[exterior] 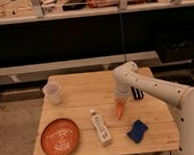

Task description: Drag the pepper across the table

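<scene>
Six loose things sit on the table (81, 88), one of each kind, among them a small dark object just behind the gripper. Farthest to the left of the gripper (121, 98), and a little farther back than it, stands one white cup (53, 92) near the table's left edge. Left of the gripper and nearer the front lies one round orange plate (60, 137), flat on the wood. Closer in, just to the gripper's left and forward of it, one white bottle (100, 127) lies on its side, its length running front to back. Directly under the gripper is the one pepper (120, 109), slim and orange-red, its upper end meeting the gripper and its tip pointing toward the front edge. Whether the claw is clamped on it or only touching it cannot be told. Right of the gripper and forward, one blue sponge (138, 131) rests near the front edge. One white arm (151, 86) reaches in from the right, bending down to the gripper around the middle of the table's right half.

The table is light wood with a planked top. It stands on a speckled floor (14, 133). Behind it runs a long dark counter front (63, 42) with a pale ledge, and cluttered worktops above.
</scene>
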Robot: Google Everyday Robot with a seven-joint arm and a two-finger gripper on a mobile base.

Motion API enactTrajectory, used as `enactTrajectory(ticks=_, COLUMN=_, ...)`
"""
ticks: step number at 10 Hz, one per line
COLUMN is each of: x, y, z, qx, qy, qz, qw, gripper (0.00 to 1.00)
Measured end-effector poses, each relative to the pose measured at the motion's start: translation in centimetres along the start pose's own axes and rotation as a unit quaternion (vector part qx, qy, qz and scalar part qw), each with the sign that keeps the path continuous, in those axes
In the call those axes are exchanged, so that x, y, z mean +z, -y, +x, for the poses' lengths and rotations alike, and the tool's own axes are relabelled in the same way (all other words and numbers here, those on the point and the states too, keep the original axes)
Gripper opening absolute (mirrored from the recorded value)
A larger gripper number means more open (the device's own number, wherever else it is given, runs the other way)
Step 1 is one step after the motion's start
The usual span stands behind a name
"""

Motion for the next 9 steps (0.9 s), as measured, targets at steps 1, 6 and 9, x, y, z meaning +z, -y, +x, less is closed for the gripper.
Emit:
enactTrajectory(ticks=1, x=-0.1, y=-0.5, z=0.1, qx=0.002, qy=0.001, qz=0.001, qw=1.0000, gripper=0.00)
enactTrajectory(ticks=6, x=-0.5, y=-1.6, z=0.7, qx=0.007, qy=0.002, qz=0.006, qw=1.0000, gripper=0.00)
enactTrajectory(ticks=9, x=-0.7, y=-2.3, z=0.9, qx=0.011, qy=0.004, qz=0.008, qw=0.9999, gripper=0.00)
